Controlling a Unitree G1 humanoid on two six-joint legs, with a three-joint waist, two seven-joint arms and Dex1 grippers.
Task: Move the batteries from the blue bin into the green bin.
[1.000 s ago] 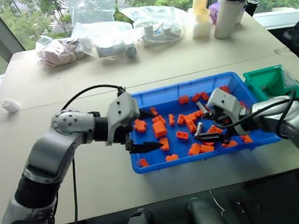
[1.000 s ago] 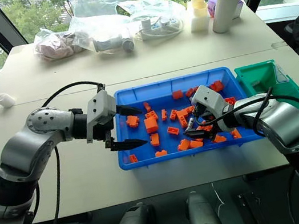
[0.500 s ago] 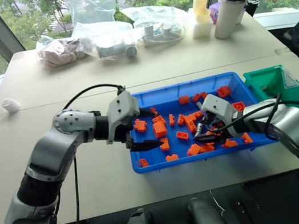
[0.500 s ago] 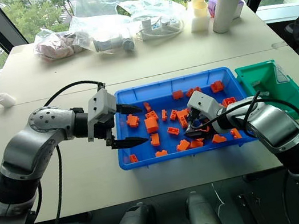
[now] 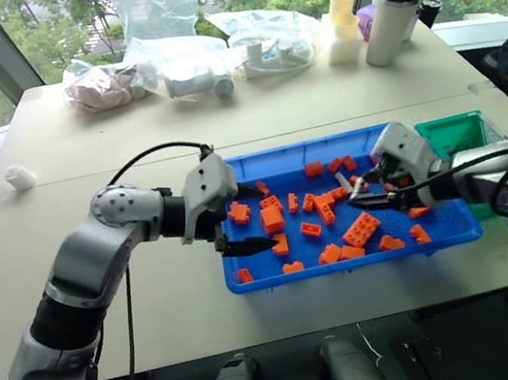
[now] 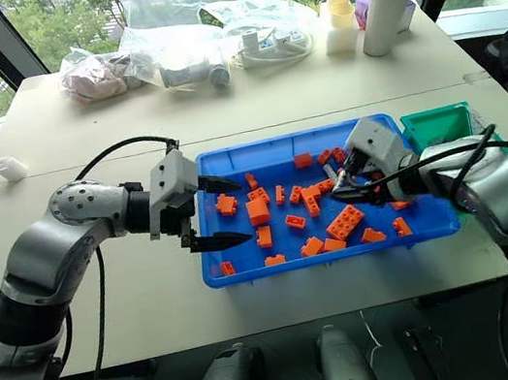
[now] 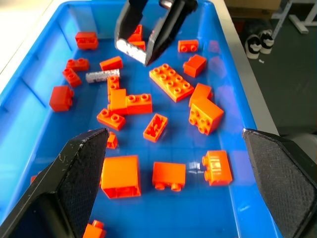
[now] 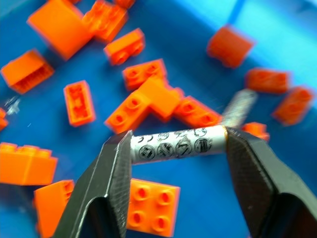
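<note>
Gripping a small silver-grey metal cylinder battery [image 8: 176, 145] end to end between its two black fingers, the right hand [image 5: 369, 195] hangs above the wide bright-blue plastic bin [image 5: 250, 279] of orange plastic bricks [image 5: 360, 229], near the small teal-green bin [image 5: 455, 132]. The left hand [image 5: 247, 219] hovers spread wide over the blue bin's left end.

We are seeing the blue bin [image 5: 251, 284] sitting on the table [image 5: 124, 124] in front of the robot, with the green bin [image 5: 451, 134] standing just beside its right end. Bricks [image 5: 361, 228] are lying scattered inside the blue bin, one battery [image 7: 102, 76] is lying among them toward the far side, and another battery [image 8: 176, 144] is hanging above them, pinched end to end in the right gripper [image 5: 365, 196] over the bin's right half. The left gripper [image 5: 249, 218] is hovering over the bin's left end, while bags [image 5: 182, 60] and a flask [image 5: 390, 20] are lying and standing along the table's far edge behind the bins.
</note>
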